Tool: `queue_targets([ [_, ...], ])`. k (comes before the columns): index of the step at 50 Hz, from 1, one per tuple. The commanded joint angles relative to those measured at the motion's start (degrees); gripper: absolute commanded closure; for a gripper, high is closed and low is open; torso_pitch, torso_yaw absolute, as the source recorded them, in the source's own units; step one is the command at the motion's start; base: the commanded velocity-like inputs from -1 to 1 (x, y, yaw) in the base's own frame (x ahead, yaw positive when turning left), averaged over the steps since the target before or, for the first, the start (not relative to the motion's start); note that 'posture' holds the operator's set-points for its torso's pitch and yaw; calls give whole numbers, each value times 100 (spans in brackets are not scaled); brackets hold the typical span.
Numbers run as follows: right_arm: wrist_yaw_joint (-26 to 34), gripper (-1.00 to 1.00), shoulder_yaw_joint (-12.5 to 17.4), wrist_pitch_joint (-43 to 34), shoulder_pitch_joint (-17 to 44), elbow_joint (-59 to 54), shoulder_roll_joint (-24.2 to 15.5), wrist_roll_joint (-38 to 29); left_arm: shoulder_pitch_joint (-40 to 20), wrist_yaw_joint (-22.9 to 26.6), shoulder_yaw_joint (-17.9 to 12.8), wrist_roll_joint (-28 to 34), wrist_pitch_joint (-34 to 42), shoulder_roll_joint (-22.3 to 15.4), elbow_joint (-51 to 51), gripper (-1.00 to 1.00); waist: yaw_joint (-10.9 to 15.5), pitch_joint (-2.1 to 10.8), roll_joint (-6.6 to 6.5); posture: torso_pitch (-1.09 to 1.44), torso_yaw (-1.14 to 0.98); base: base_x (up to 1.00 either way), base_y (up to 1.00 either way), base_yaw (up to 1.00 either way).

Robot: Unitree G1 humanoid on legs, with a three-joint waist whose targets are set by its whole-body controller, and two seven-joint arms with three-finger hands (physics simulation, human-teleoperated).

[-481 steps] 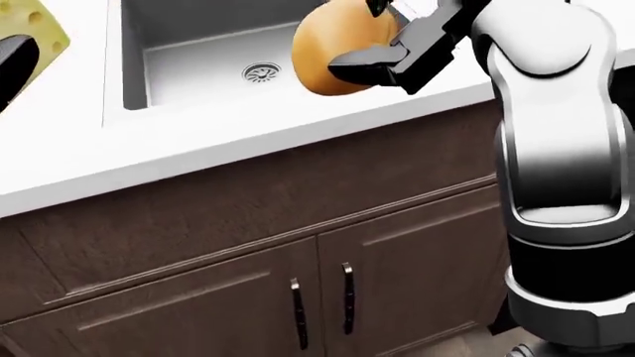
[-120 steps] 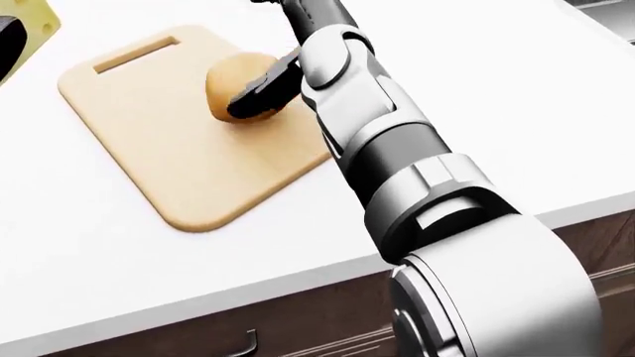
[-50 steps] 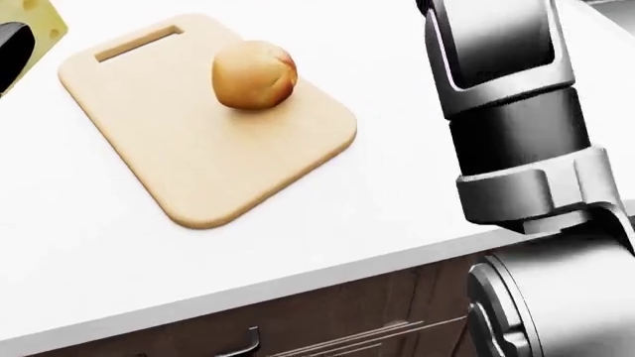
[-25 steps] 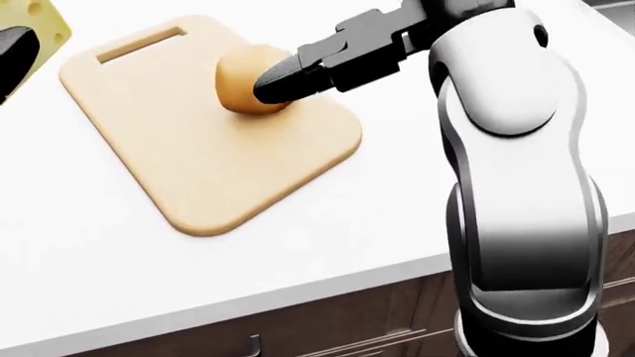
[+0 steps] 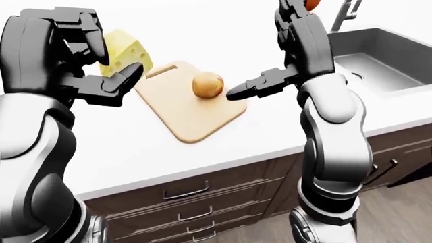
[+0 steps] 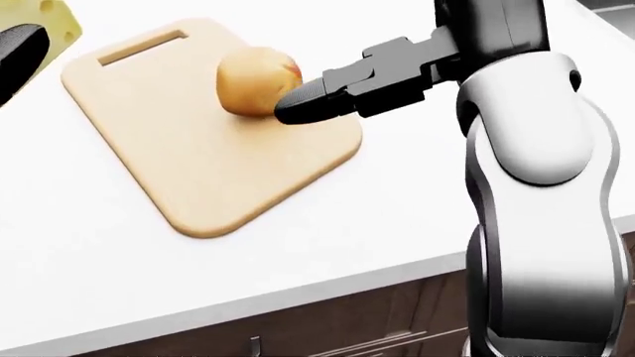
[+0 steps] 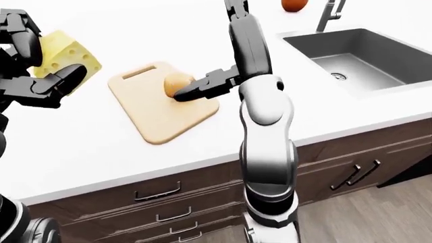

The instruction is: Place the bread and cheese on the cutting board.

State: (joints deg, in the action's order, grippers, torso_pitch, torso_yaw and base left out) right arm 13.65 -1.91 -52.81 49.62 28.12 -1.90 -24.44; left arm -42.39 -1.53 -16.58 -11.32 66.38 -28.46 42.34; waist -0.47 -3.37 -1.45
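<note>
- Bread (image 6: 257, 80), a round golden roll, sits on the cutting board (image 6: 199, 149), toward the board's upper right in the head view, below its handle slot.
- Cutting board lies flat on the white desk (image 6: 89, 253), handle slot pointing to the upper left.
- Right hand (image 6: 342, 93) hovers just right of the bread, its dark fingers (image 6: 303, 108) stretched out and released, gripping nothing; whether a fingertip touches the roll cannot be told.
- Cheese (image 7: 64, 55), a yellow holed wedge, is held up at the left of the eye views, above the desk and off the board.
- Left hand (image 5: 87, 66) is clenched around the cheese.
- Sink (image 7: 351, 61) lies well to the right.
</note>
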Motion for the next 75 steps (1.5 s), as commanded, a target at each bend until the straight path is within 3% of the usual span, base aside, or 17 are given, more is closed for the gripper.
queue_targets([
  [1,-64,-100,11,141,180,104,-22,27,-253,54,-31,169,-233,-141,-11,100,1,152,-25,0,0,0,0,0],
  [9,-155,-100,24,213,129,6,-40,165,-1467,685,740,1036,-909,-209,-1960,100,41,164,7,0,0,0,0,0],
  [12,-190,-100,8,261,69,-21,-26,199,-2187,1027,1119,1672,-1617,-115,-3370,100,54,162,28,0,0,0,0,0],
  [16,-202,-100,-9,255,101,-50,-18,215,-3092,1322,1348,2425,-2787,260,-5583,100,84,182,77,0,0,0,0,0],
  [23,-222,-100,-29,298,10,-39,-3,235,-4478,1074,1401,3349,-4982,674,-9707,100,103,256,138,0,0,0,0,0],
  [27,-235,-100,-25,303,-7,-38,22,255,-4746,1011,1443,3655,-5523,782,-10911,100,77,284,152,0,0,0,0,0],
  [36,-280,-100,-23,379,-98,-55,57,328,-4669,930,1571,4507,-5581,928,-11482,100,45,315,152,0,0,0,0,0],
  [47,-334,-100,-48,453,-203,-70,83,372,-4440,930,1514,4985,-5407,1065,-11592,100,31,313,142,0,0,0,0,0],
  [54,-338,-100,-54,461,-215,-78,82,383,-4140,701,1392,4889,-5448,1295,-11611,100,29,330,134,0,0,0,0,0],
  [74,-315,-100,-73,484,-255,-102,114,374,-4159,483,1276,4600,-5334,1330,-11633,100,33,345,133,0,0,0,0,0],
  [75,-316,-100,-78,491,-262,-101,111,370,-4185,694,1250,4522,-5320,1333,-11632,-100,33,348,132,0,0,0,0,0],
])
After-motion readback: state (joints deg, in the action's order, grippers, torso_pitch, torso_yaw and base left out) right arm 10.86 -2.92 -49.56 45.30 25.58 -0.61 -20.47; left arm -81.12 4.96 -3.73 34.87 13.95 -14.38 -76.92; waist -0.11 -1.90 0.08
